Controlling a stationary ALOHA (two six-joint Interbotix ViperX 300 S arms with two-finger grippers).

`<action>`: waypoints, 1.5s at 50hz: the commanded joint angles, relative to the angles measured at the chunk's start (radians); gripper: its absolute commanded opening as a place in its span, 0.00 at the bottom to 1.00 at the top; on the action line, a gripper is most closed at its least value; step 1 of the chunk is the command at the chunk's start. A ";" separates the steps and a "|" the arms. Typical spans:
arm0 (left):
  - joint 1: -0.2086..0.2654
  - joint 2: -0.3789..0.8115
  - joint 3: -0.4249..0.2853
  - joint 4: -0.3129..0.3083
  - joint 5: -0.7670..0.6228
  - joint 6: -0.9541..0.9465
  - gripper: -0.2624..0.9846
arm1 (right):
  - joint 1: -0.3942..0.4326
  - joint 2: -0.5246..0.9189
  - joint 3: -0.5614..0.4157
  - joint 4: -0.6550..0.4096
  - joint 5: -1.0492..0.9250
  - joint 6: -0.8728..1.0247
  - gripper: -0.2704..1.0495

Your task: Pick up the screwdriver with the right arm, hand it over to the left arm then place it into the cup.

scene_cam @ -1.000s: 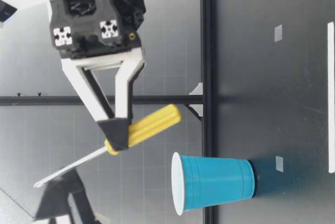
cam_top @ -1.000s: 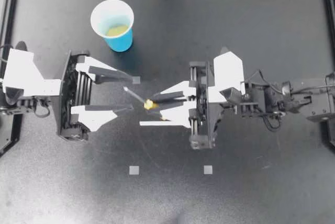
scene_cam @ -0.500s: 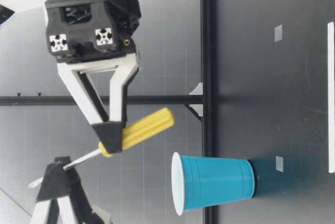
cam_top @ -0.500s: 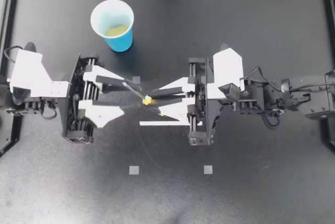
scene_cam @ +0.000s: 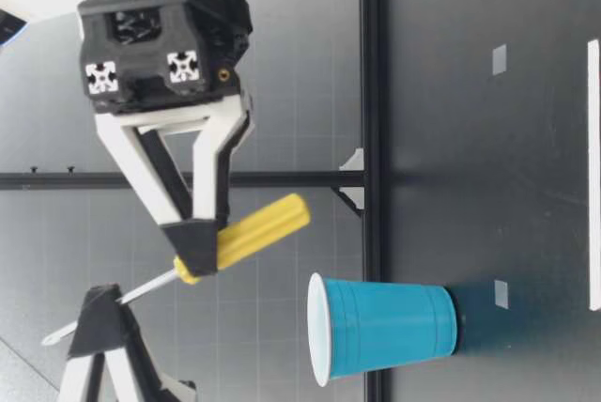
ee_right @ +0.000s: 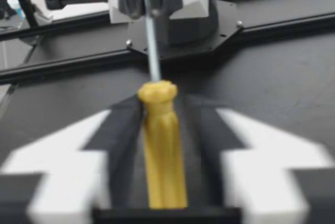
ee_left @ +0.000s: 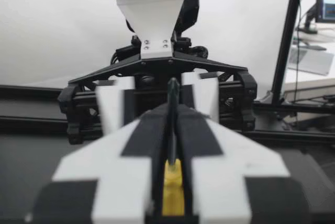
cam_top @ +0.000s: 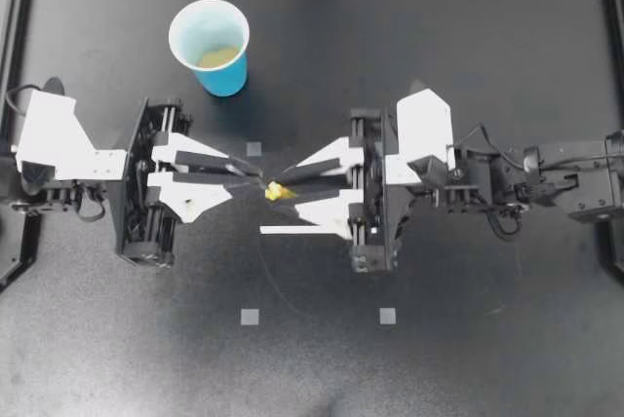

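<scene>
Yellow-handled screwdriver (cam_top: 276, 190) with thin metal shaft: aloft over the middle of the black tabletop (cam_top: 439, 47), tilted, shaft tip higher than handle butt. Right gripper (cam_top: 286, 192): fingers opening, letting go of the yellow handle. Left gripper (cam_top: 244, 179): fingers drawn together, pinching the shaft. Blue plastic cup (cam_top: 226, 76), white inside: upright near the tabletop's left corner on the side far from the low camera, well apart from the screwdriver.
</scene>
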 commanded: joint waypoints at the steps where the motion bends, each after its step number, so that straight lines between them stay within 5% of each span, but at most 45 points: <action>1: -0.002 -0.009 -0.006 -0.005 0.009 0.009 0.27 | -0.009 -0.034 -0.015 0.011 -0.006 -0.006 0.71; 14: 0.061 -0.051 -0.008 -0.064 0.118 0.103 0.27 | -0.031 -0.163 0.067 0.014 -0.017 -0.008 0.73; 43: 0.449 -0.057 -0.006 -0.183 0.249 0.379 0.27 | -0.034 -0.362 0.221 0.012 -0.035 -0.002 0.73; 60: 0.488 -0.003 -0.006 -0.196 0.259 0.383 0.31 | -0.034 -0.354 0.219 0.012 -0.035 -0.002 0.73; 75: 0.488 -0.020 -0.006 -0.195 0.258 0.367 0.64 | -0.034 -0.351 0.216 0.012 -0.035 0.000 0.72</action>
